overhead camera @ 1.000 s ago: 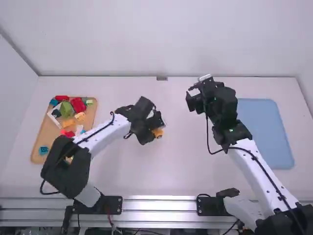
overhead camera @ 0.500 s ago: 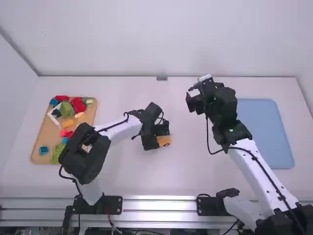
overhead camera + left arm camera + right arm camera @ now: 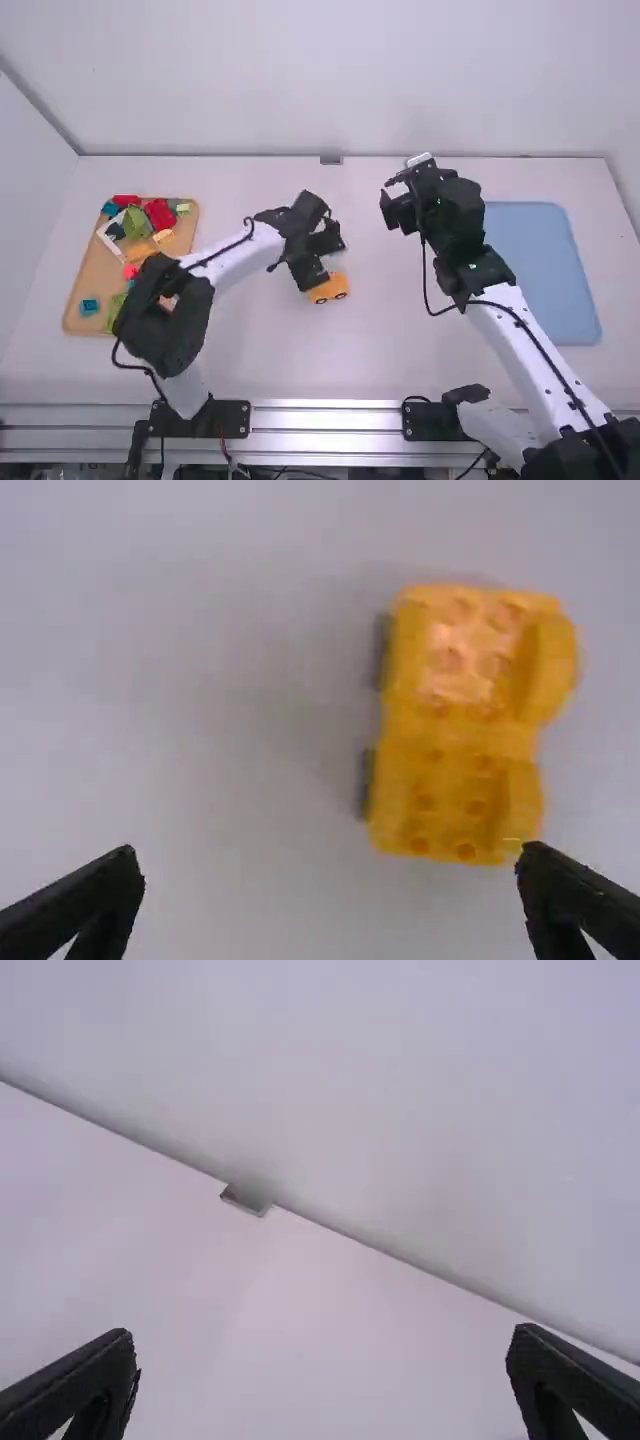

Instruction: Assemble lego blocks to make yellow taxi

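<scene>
From where I stood, the toy car of yellow-orange studded plastic [image 3: 328,290] lay on the white surface [image 3: 400,345], in the stretch between the two arms and nearer the left one, with its dark wheels towards the surface. The left claw [image 3: 328,258] hung just beside it, partly over one end. Its black fingers stood spread, released from the car; in the left wrist view the car's studs and raised, rounded edges faced the camera.

The right claw [image 3: 395,194] was raised well apart from the car, its fingers also parted and gripping nothing.

Off to the left, partly behind the left arm, sat a tan rectangular tray [image 3: 75,290]. On it I saw a bright red block [image 3: 160,214], a green block [image 3: 137,223], a small turquoise block [image 3: 89,307] and some small orange blocks [image 3: 140,251], among others. A pale blue, round-cornered flat panel [image 3: 545,270] lay on the right, partly behind the right arm.
</scene>
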`<move>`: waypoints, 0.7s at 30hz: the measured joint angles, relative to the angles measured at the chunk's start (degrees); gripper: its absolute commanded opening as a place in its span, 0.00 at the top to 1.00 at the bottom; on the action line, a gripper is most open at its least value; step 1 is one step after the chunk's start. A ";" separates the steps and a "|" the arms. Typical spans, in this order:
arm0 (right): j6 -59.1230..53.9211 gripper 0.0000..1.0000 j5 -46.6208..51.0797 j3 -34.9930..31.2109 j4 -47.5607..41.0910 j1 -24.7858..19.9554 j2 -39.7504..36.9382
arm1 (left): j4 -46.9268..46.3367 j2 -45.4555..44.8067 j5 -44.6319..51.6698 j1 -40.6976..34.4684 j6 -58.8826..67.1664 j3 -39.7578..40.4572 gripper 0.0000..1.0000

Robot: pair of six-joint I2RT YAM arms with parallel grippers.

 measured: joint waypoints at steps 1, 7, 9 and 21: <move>-0.02 0.01 -0.07 0.00 0.00 0.00 0.00 | 0.15 -1.18 -1.22 1.36 -2.80 0.94 0.01; -0.04 0.01 0.04 0.00 0.00 0.00 0.00 | 1.60 -7.93 -7.65 11.98 -21.07 4.15 0.01; -0.02 0.01 -0.07 0.00 0.04 0.00 0.00 | 0.96 -8.55 -9.20 14.53 -26.38 4.76 0.01; -0.02 0.01 -0.09 0.00 1.09 0.00 0.00 | -9.03 -9.09 -11.45 34.71 -54.42 5.11 0.01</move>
